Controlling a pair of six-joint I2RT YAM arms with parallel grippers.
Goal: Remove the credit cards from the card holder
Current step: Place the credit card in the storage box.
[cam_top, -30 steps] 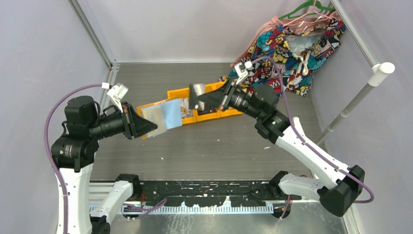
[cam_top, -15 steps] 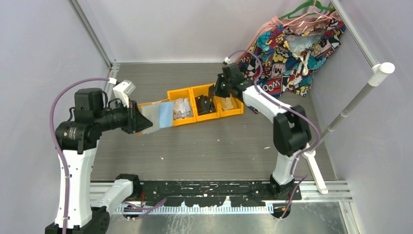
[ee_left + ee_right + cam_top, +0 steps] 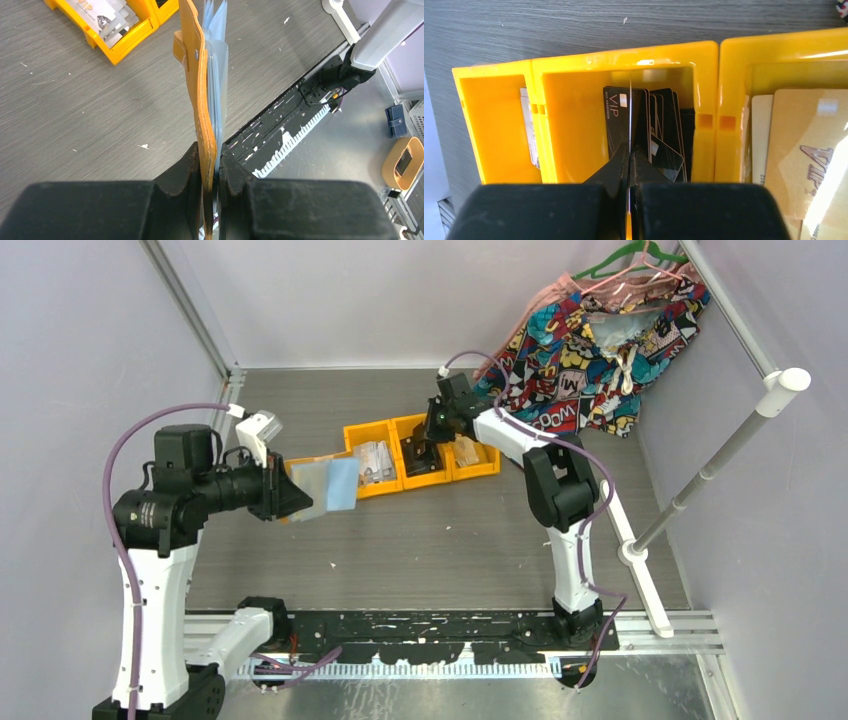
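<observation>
Card holder looks light, floppy, left gripper clamped on its stiffer orange cover (sensible hold), right gripper pinching 1 slick credit card.

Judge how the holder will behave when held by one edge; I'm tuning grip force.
The holder is likely fairly stiff: its orange side juts straight out from the left end effector without sagging. Its clear pockets fan apart at the far end, so they probably flop. It is probably light, since one edge pinch carries it.
</observation>
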